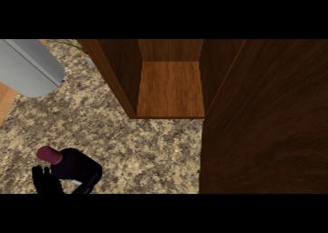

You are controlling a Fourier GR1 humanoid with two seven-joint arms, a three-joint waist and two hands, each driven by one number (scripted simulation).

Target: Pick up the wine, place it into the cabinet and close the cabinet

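Wine (71, 164) upright at near left, left hand (45, 181) touching its left side, grip unclear; open cabinet (170, 88) far right.

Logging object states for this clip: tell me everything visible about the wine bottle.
The wine bottle is dark, nearly black with a purple cast, and topped by a maroon cap seen almost from above. It looks like glass. It stands about upright on the speckled counter at lower left, well apart from the open cabinet. A black hand sits against its left side, low in the view; its fingers look fairly straight beside the bottle rather than wrapped round it. A pale patch, perhaps a label, shows low on the body.
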